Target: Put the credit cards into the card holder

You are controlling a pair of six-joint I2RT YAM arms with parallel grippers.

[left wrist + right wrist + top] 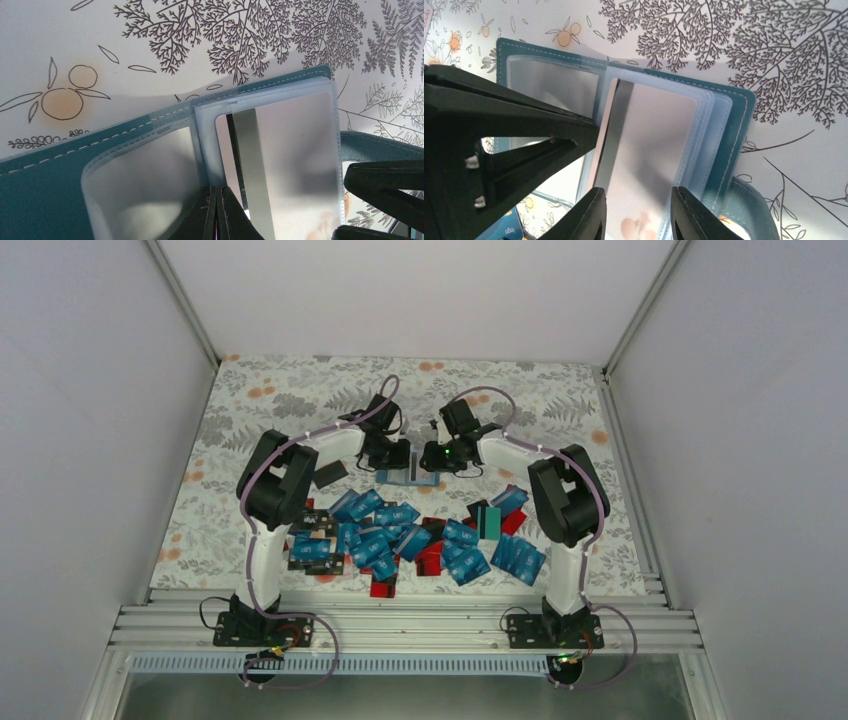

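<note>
Card holder (744,115) lies open. Left gripper (216,192), jaws shut on nothing, has its tips at the holder's centre fold. Right gripper (636,200), jaws part-closed, is astride one credit card (649,140) at the holder's clear sleeve (711,125). Loose credit cards (400,535) lie just nearside of the holder.

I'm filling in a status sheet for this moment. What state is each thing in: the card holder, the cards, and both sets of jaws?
card holder: lying open, clear sleeves showing.
striped card: at a sleeve, how far in unclear.
loose credit cards: scattered in a heap, outside the holder.
left gripper: jaws shut, tips at the holder's fold.
right gripper: jaws apart astride the striped card, grip unclear.
</note>
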